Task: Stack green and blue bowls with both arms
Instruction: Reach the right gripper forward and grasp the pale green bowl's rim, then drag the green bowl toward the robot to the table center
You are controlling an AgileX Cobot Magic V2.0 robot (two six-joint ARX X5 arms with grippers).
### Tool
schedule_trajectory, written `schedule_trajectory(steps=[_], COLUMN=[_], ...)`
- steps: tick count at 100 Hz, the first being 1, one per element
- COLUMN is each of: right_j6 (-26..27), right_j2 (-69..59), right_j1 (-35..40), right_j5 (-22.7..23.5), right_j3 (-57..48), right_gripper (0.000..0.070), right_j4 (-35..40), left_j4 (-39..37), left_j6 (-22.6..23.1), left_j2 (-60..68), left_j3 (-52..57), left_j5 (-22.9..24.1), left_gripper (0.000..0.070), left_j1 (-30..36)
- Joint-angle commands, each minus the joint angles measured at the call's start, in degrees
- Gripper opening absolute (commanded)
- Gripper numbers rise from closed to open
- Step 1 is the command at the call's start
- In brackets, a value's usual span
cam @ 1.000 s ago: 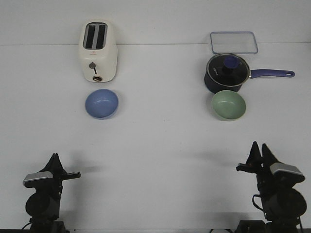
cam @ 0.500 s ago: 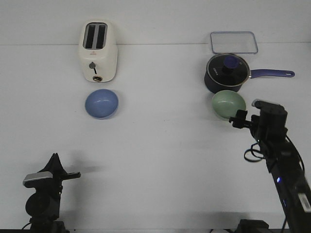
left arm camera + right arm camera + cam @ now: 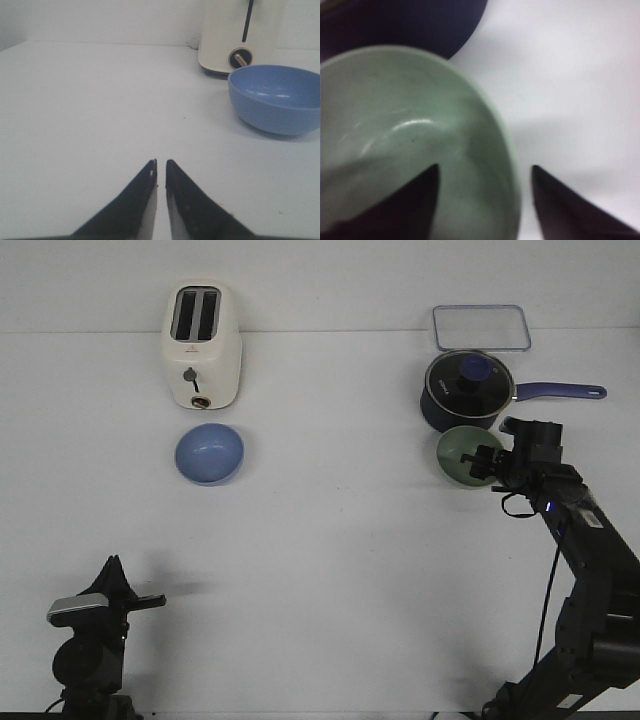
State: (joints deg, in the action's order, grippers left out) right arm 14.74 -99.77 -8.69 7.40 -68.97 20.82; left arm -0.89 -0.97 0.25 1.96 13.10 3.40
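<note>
The pale green bowl (image 3: 457, 452) sits on the white table just in front of the navy saucepan. My right gripper (image 3: 481, 462) is open over its right rim, one finger inside the bowl (image 3: 410, 145) and one outside; the rim lies between the jaws, not clamped. The blue bowl (image 3: 209, 453) sits in front of the toaster at the left and shows in the left wrist view (image 3: 277, 97). My left gripper (image 3: 161, 165) is shut and empty, low near the table's front left corner (image 3: 150, 600), far from the blue bowl.
A cream toaster (image 3: 201, 345) stands behind the blue bowl. A dark navy saucepan (image 3: 466, 390) with glass lid and blue handle touches or nearly touches the green bowl's back. A clear lidded container (image 3: 481, 327) lies at the back right.
My right arm has come down from the front right corner and reached forward to the green bowl, its open jaws now straddling the rim. The left arm and both bowls have not moved.
</note>
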Motion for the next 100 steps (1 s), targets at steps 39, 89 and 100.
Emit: schedule_trajectory(steps=[39,89,100], right_j6=[1.4,8.1,9.8], right_j2=[8.7,42.4,41.0], right_j1=[-0.1,36.0,42.5], right_j5=[7.7,-1.3,-4.5], right_j3=[-0.5,23.7,25.8], right_gripper=[0.0000,0.0000,0.0000], right_j4=[6.1,7.7,6.1], left_j4=[-0.7,-0.8,-0.8], left_j6=[-0.1,-0.1,-0.1], left_j2=[-0.1,-0.1,-0.1], left_j3=[-1.2,-1.2,-1.2], left_j5=[-0.3,-0.3,-0.3], left_gripper=[0.0015,0.0015,0.0015], left_j1=[0.0,0.0,0.0])
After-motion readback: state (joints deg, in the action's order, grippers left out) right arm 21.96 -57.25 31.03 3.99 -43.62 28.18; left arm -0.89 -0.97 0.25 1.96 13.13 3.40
